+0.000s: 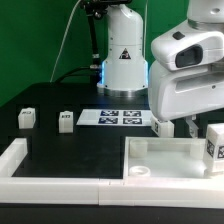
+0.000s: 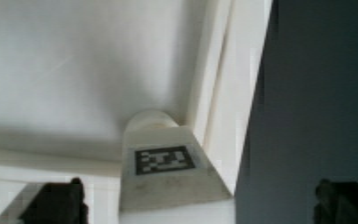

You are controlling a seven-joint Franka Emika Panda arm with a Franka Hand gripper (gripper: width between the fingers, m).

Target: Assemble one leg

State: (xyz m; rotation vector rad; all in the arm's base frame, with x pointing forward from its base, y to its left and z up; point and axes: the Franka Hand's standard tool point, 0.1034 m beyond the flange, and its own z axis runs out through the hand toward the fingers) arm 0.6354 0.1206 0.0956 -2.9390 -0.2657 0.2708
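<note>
While arm (image 1: 185, 70) is posed low over white tray-like part (image 1: 160, 181), gripper (image 2: 202, 195) is seen with fingers (image 2: 60, 205) spread wide, nothing grasped; leg (image 2: 162, 150) is seen just ahead, between them, untouched.

the counter (image 1: 60, 100) is black. the marker board (image 1: 118, 117) is white with black-and-white square tags. the tray (image 1: 165, 160) is plain white. the leg (image 2: 162, 150) is white, its tag a black square with white marks inside a white border. a second leg (image 1: 27, 118) and a third leg (image 1: 66, 121) are white with black marks. the arm (image 1: 185, 70) is white; its base (image 1: 125, 57) bears a black triangle and glows blue at both sides. the wall (image 1: 30, 40) is green. the tool (image 2: 199, 205) has black fingers (image 2: 55, 203).
</note>
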